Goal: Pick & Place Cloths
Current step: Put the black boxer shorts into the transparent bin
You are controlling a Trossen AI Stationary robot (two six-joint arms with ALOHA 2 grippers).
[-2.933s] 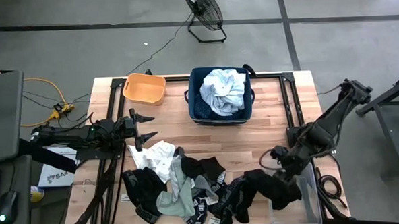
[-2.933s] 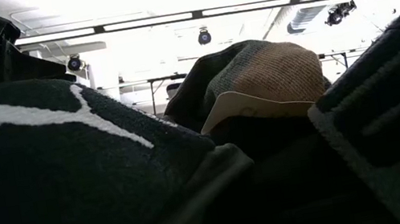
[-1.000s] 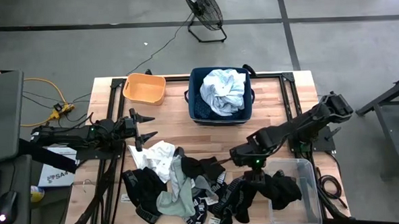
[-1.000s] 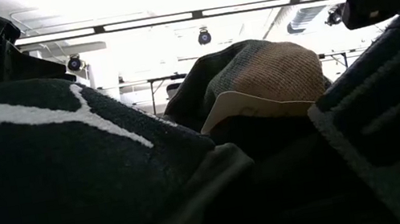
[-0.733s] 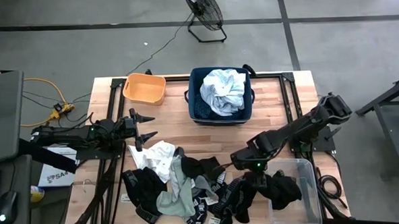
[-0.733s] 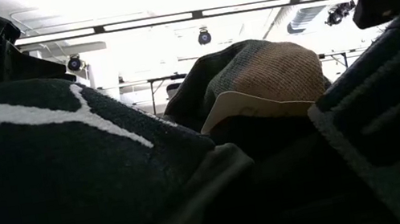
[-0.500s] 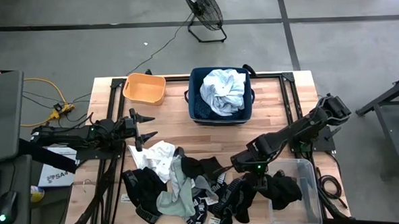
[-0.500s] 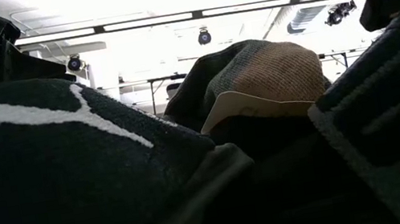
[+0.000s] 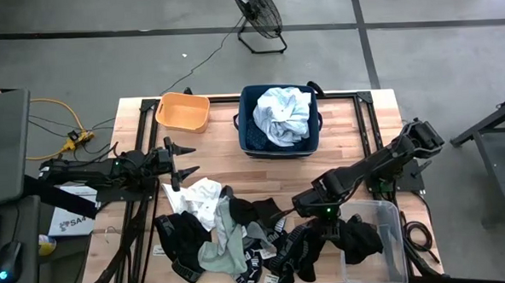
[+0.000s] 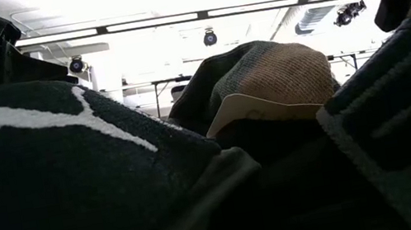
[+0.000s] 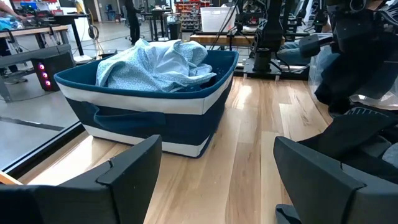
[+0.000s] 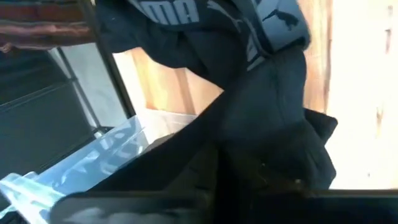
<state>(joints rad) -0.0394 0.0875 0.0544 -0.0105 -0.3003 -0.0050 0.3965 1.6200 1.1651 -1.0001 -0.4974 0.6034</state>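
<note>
Several cloths lie in a heap (image 9: 227, 232) on the near half of the table: black pieces, a grey-green piece (image 9: 221, 245) and a white piece (image 9: 199, 197). A pale blue-white shirt (image 9: 284, 113) fills the navy bin (image 9: 250, 133). A black cloth (image 9: 342, 236) is draped from the table over the wall of a clear plastic box (image 9: 384, 211). My right gripper (image 9: 311, 214) is down on this black cloth, shut on it. My left gripper (image 9: 183, 161) hovers open at the table's left, holding nothing. My right gripper is shut on a bunched fold of the black cloth (image 12: 249, 155), on the part that lies beside the clear box. It comes at it slanting down from the table's right. The cloth rests on the table and on the box's wall; how many layers, I cannot tell.
An orange tub (image 9: 183, 111) stands at the far left, beside the navy bin (image 11: 155, 112). The low view is filled by dark cloths (image 10: 117, 188) close to the lens. Bare wood (image 9: 262, 175) lies between the bin and the heap.
My right gripper has shifted a little toward the table's middle and lower, onto the black cloth by the clear box. The cloths have not visibly moved.
</note>
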